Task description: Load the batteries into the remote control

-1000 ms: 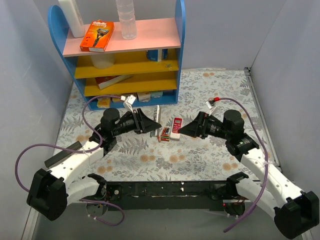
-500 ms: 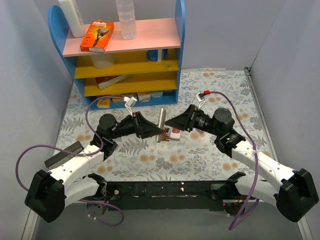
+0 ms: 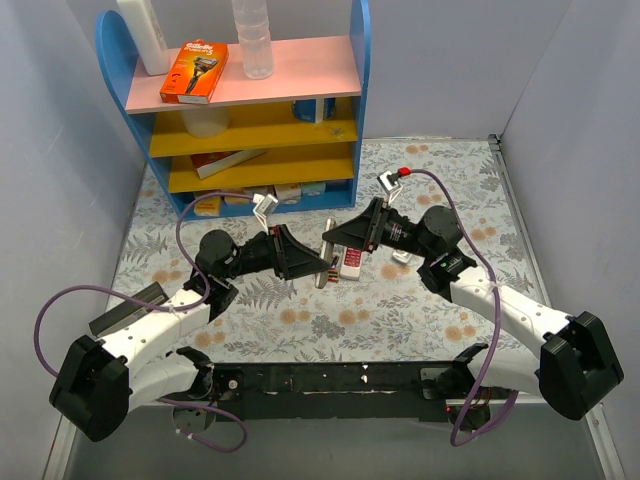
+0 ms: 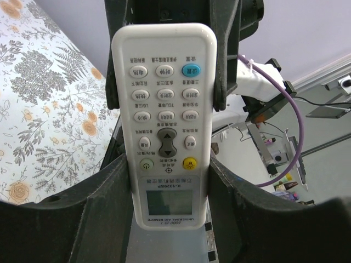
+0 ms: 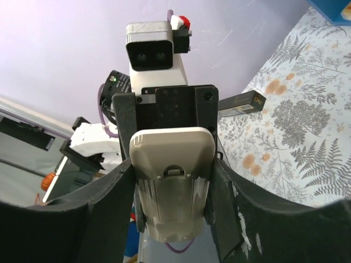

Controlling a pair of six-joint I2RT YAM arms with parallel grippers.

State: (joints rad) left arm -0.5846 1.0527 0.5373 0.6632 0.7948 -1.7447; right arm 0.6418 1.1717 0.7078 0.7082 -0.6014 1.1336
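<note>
The white remote control [image 3: 324, 252] is held up above the table between both arms. My left gripper [image 3: 314, 264] is shut on its display end; the left wrist view shows its button face [image 4: 164, 109] between my fingers. My right gripper [image 3: 333, 237] closes on the opposite end from the other side. The right wrist view shows the back with the open battery compartment [image 5: 173, 192] between my fingers, which press its sides. The red and dark green batteries [image 3: 330, 270] lie on the table under the remote, mostly hidden.
A red-and-white remote [image 3: 352, 262] lies on the floral cloth just right of the batteries. A blue shelf unit [image 3: 250, 120] stands at the back left, with an orange box [image 3: 195, 72] and a bottle [image 3: 253, 38] on top. Grey walls close in both sides.
My right gripper has moved left and up to the raised remote and now has its fingers on the far end. My left gripper has lifted the remote a little.
</note>
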